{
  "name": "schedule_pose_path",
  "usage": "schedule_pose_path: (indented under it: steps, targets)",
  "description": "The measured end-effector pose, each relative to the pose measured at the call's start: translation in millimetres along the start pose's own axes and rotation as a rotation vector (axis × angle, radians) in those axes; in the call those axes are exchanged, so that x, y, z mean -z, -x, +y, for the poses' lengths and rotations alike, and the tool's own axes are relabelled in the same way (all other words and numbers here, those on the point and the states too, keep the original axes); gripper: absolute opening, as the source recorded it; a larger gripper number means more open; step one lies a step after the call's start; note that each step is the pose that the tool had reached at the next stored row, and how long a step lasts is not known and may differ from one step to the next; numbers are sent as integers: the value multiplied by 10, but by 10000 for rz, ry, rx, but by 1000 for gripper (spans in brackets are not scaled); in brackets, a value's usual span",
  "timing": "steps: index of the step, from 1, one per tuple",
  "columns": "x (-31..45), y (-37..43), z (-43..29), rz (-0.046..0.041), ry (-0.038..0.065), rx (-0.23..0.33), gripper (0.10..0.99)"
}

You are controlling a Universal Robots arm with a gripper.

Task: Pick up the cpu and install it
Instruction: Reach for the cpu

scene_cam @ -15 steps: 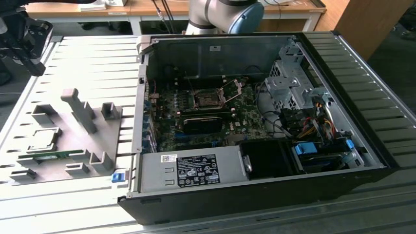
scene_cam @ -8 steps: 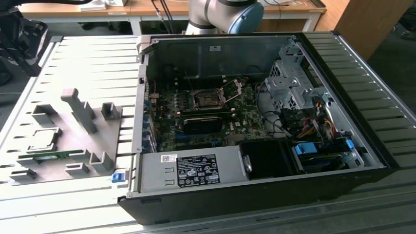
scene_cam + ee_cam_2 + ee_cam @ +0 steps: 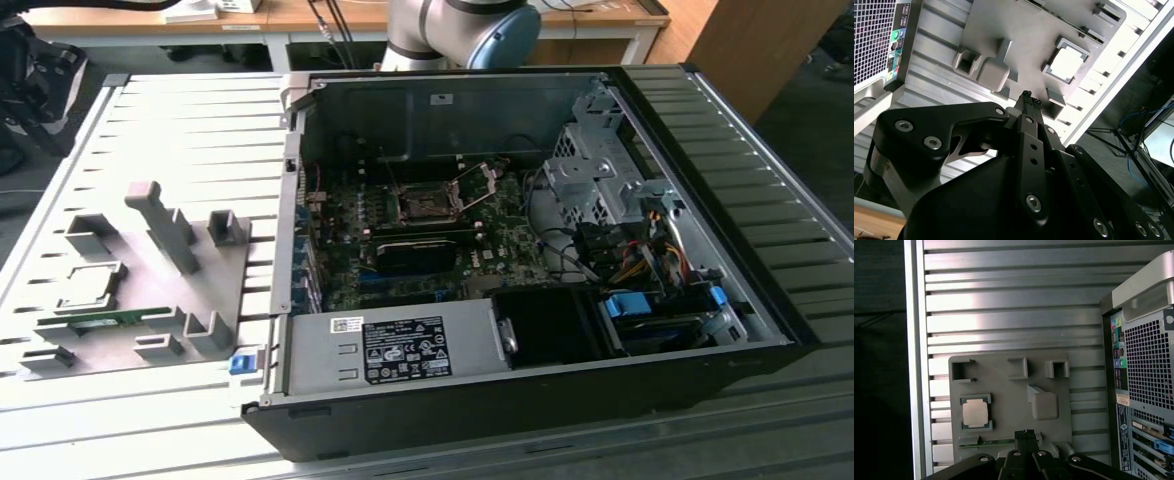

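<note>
The pincer (image 3: 1026, 434) hangs above the grey fixture plate (image 3: 1009, 390), over the plate's edge and near the cpu (image 3: 976, 413) but not over it. In both wrist views its fingertips meet with no gap and nothing is held between them. The second wrist view gives the same reading: pincer (image 3: 1029, 98) closed and empty, cpu (image 3: 1066, 64) apart from it.

**Location of the part.** The cpu (image 3: 91, 284) lies flat in a shallow recess of the fixture plate, which rests on the ribbed metal worktop (image 3: 1004, 300) to the exterior view's left of the open computer case (image 3: 534, 400). The socket (image 3: 427, 203) on the board inside the case stands open and unoccupied.

**Hazards (assessed).**
- Closed fingers cannot straddle the part. A descent in this state would likely press on its top face.
- Raised walls border the recess. A laterally offset approach may strike them or seat one finger on a wall.
- The memory stick (image 3: 989, 442) lies just beside the recess and could be caught instead.
- The part is thin, so its edges offer little grip. A shallow hold may let it tilt or slip, and a tilted part could damage the socket.

**Appearance of the part.** Small, flat and square, with a pale silvery top. A darker rim shows around the plate.
</note>
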State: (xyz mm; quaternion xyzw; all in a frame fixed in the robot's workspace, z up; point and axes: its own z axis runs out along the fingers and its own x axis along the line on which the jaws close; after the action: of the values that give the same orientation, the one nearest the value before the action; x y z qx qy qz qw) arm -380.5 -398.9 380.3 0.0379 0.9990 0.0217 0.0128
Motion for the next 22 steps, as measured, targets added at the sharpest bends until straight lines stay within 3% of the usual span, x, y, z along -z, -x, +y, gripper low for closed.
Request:
schedule_pose_path:
  steps: [22]
  targets:
    - [-9,-202,-16,4,-1,-1,106]
